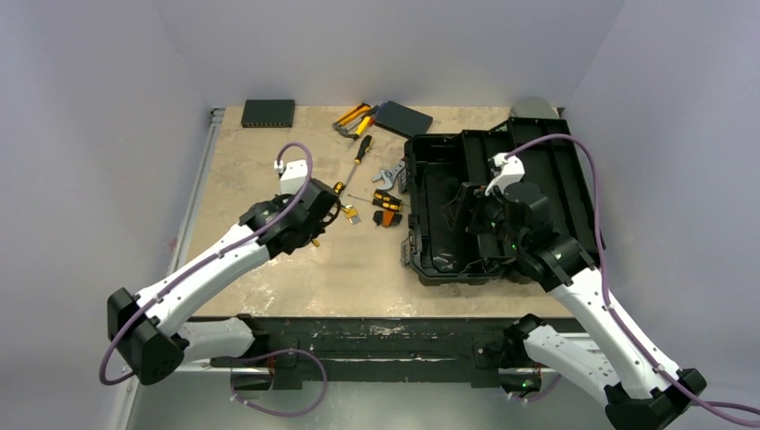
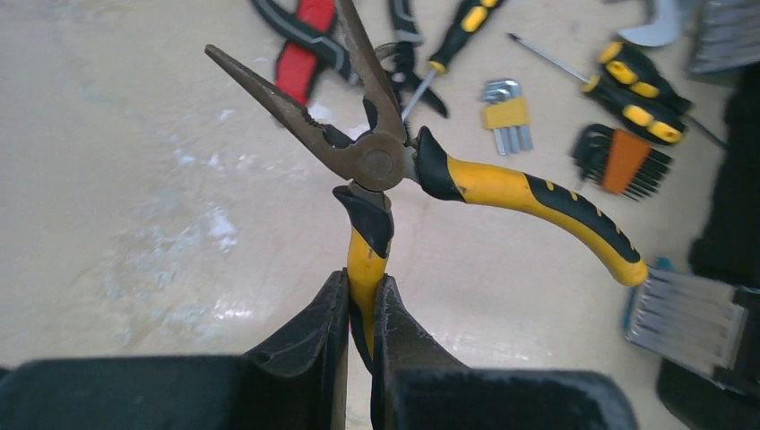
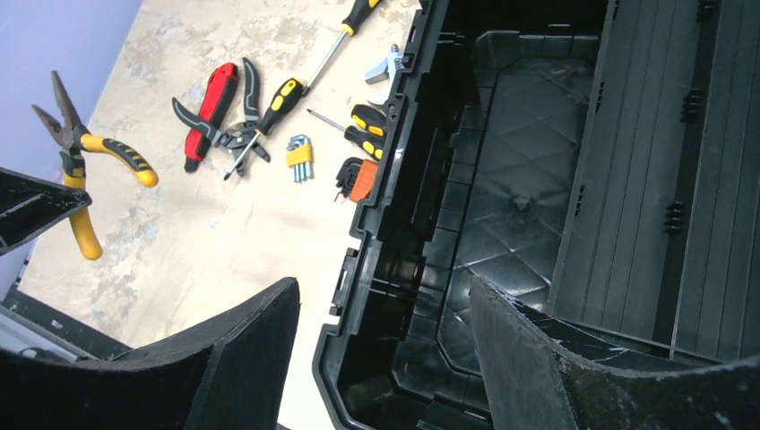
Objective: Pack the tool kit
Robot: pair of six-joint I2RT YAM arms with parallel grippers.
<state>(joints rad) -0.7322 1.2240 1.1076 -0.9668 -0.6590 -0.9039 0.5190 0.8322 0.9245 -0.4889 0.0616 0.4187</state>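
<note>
Two robot arms rise from the near edge of a beige table (image 1: 296, 278). The left arm stretches diagonally forward over the table's left-middle. Its left gripper (image 2: 363, 285) is closed tightly on one yellow-and-black handle of a pair of needle-nose pliers (image 2: 376, 161), which it holds above the table. The pliers gape open, with the grey nose pointing away and the free handle sticking out to the right. The right arm bends up and forward over the black toolbox (image 3: 511, 206). The right gripper (image 3: 381, 287) hangs above the box's near-left rim with its fingers spread wide, holding nothing. The toolbox sits on the right half of the table with its lid laid open and its moulded tub bare. Just left of it lie more tools: an orange hex-key set (image 2: 623, 161), yellow hex keys (image 2: 505, 112), stubby screwdrivers (image 2: 636, 90), black-and-grey-handled pliers (image 3: 211, 107), a long screwdriver (image 3: 336, 45) and a wrench (image 3: 385, 64). Along the far edge lie a flat black box (image 1: 268, 112) and a dark case (image 1: 402, 118).
</note>
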